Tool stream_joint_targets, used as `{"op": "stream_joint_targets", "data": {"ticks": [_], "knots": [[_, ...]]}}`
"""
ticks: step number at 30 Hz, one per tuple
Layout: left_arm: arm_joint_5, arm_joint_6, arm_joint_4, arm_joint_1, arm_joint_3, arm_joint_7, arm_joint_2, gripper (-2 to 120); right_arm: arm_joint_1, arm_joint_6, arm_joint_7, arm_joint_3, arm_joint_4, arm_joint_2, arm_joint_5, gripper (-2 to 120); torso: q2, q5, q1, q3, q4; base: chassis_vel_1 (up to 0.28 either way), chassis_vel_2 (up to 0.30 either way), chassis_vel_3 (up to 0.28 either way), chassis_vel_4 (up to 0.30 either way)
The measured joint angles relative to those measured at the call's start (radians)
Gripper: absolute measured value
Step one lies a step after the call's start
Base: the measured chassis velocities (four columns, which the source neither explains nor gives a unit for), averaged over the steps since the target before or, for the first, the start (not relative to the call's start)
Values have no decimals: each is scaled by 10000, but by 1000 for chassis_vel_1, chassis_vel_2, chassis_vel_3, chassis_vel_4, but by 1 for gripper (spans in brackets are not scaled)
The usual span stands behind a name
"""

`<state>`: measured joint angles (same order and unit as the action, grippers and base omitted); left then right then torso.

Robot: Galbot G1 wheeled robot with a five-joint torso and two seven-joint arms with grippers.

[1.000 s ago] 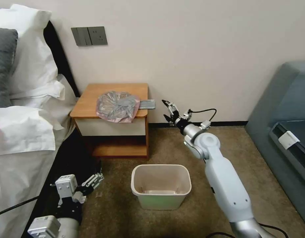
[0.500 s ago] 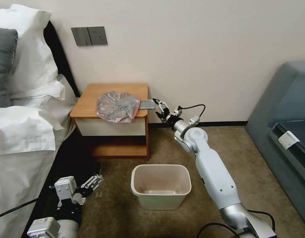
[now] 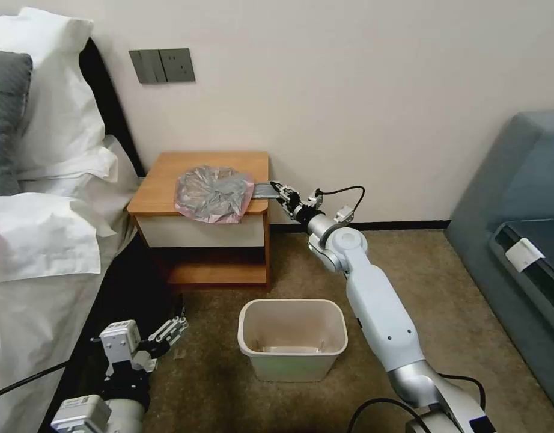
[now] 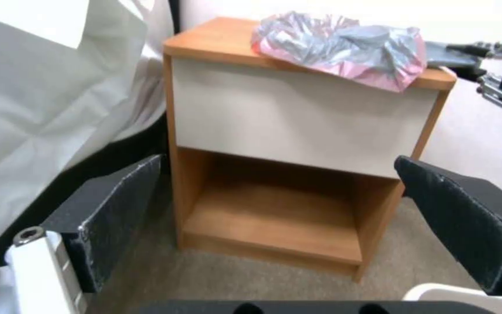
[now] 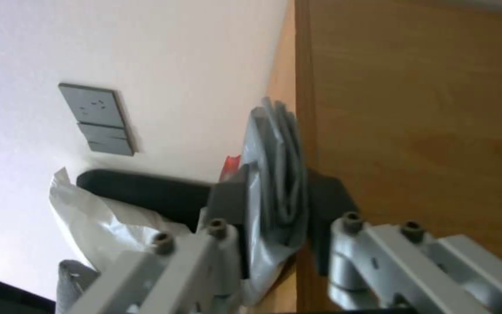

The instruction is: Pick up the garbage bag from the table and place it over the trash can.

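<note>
- Head view. Item: garbage bag (image 3: 214, 193), crumpled grey film with a pink edge, lying on the worktop (image 3: 163, 183) toward its front right corner, pink hem drooping over the front edge. A flat folded grey tab of the bag juts past the right edge.
- Head view. Item: right gripper (image 3: 278, 188), arm stretched out level, tips at that tab. Judged step: securing the tab before lifting.
- Head view. Item: trash can (image 3: 292, 340), on the carpet below and in front of the nightstand, mouth open, well apart from the bag.
- Head view. Item: left gripper (image 3: 169, 331), held low beside the bed, idle.
- Left wrist view. Item: left gripper's fingers (image 4: 111, 218), spread wide, nothing between them. Bag (image 4: 344, 48) shown heaped on the worktop (image 4: 216, 41); right gripper (image 4: 498, 56) at its right side.
- Right wrist view. Item: right gripper's fingers (image 5: 231, 200), one on each side of the folded grey layers (image 5: 280, 174), close against them at the worktop's edge (image 5: 303, 78); appear pressed onto the film.
- Handling note, judged: film is thin and slippery; clamp all folded layers fully before pulling. Draw outward and upward, away from the wooden edge, so the heap slides free without snagging. Lift slowly; the crumpled mass may drag or unfold.
</note>
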<state>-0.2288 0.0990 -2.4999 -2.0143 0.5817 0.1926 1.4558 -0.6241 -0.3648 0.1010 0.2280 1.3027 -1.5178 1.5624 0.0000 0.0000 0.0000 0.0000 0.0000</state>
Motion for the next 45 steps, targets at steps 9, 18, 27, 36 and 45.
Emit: {"op": "stream_joint_targets", "data": {"ticks": [9,18,27,36,45], "knots": [[229,-217,0,32,-8,-202,-39,100,22,18,104,9,-19,54,-29,0,0,0,0,0,-1,0,0,0,0],[407,-330,0,114,-57,-293,-18,100,-1277,155,1653,150,2293,549,527,0,0,0,0,0,0,0,0,0,0],[640,-658,0,334,-157,-219,-10,100,-3595,250,2707,-55,5350,1262,614,0,0,1,0,-1,-1,0,0,0,0],[719,-810,0,738,-180,-281,-63,100,-5652,-146,3481,33,7497,1936,34,0,2,0,-1,-1,-1,0,0,0,0],[512,-805,0,1016,-100,-279,-174,100,-6885,-507,3756,-142,8086,2495,-1386,0,2,1,-1,0,0,0,0,0,0]]}}
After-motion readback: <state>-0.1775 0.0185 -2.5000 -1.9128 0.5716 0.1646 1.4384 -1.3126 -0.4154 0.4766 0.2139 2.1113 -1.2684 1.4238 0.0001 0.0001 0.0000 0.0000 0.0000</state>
